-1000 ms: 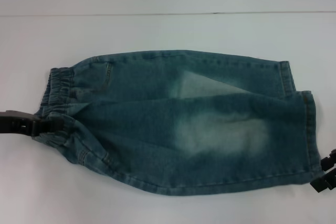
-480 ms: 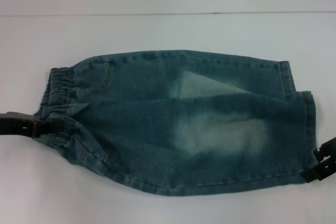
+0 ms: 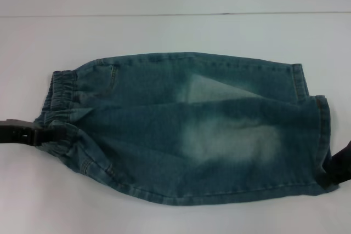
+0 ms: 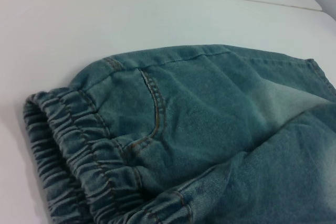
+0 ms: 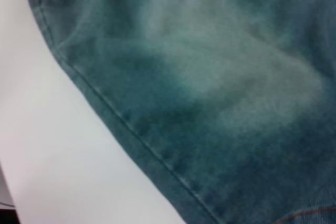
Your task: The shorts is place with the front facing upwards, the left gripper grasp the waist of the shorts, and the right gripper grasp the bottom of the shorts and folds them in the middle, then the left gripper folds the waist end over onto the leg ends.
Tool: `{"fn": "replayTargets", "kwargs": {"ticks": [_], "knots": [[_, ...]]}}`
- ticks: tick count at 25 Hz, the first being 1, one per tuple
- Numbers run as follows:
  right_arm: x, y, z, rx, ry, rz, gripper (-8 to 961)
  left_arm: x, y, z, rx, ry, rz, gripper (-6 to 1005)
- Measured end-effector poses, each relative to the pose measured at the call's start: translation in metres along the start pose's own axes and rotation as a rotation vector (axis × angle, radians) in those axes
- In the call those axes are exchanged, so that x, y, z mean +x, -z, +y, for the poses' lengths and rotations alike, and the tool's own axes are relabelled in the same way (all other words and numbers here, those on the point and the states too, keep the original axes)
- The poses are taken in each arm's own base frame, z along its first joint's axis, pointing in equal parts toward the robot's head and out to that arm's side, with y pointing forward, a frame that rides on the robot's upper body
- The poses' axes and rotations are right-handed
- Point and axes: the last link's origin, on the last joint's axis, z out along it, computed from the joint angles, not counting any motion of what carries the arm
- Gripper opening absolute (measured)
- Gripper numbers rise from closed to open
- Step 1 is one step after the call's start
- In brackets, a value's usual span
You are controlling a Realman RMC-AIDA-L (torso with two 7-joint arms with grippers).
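Observation:
The blue-green denim shorts [image 3: 192, 130] lie folded lengthwise on the white table, with pale washed patches facing up. The ruched waist [image 3: 60, 100] points left and the leg ends [image 3: 323, 135] point right. My left gripper [image 3: 55, 133] comes in low from the left edge and is shut on the near corner of the waist. The left wrist view shows the gathered waist [image 4: 68, 150] and a pocket seam close up. My right gripper [image 3: 335, 169] is a dark shape at the right edge, by the near corner of the leg ends. The right wrist view is filled with the shorts [image 5: 220, 77] and a stitched edge.
The white table [image 3: 164, 31] stretches bare behind and in front of the shorts. A thin seam line [image 3: 175, 14] runs across it at the back. Bare table [image 5: 42, 145] also lies beside the denim in the right wrist view.
My left gripper has stayed in place at the waist. My right gripper has moved from off the hem corner up against it and is now a dark blur.

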Motion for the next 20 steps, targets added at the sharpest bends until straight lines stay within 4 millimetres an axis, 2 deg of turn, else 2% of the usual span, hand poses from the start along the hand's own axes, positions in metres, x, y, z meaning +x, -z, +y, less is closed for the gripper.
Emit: {"fn": "replayTargets", "kwargs": {"ticks": [2, 4, 10, 15, 20], "knots": [[0.0008, 0.0003, -0.0018, 0.011, -0.006, -0.001, 573, -0.0001, 0.0, 0.0, 0.0, 0.0, 0.0, 107], [0.0014, 0.0001, -0.0025, 0.015, -0.008, -0.003, 337, -0.0001, 0.0, 0.0, 0.0, 0.0, 0.0, 107], [0.0012, -0.0031, -0.0028, 0.021, -0.006, -0.004, 93, 0.0, -0.0006, 0.0005, -0.002, 0.001, 0.0, 109], [0.0016, -0.002, -0.0036, 0.025, -0.009, -0.02, 39, 0.001, 0.0006, 0.0023, -0.016, -0.001, -0.005, 111], [0.0029, 0.0048, -0.005, 0.019, -0.01, -0.077, 37, 0.0049, 0.0051, 0.0078, -0.061, 0.012, -0.004, 113]]}}
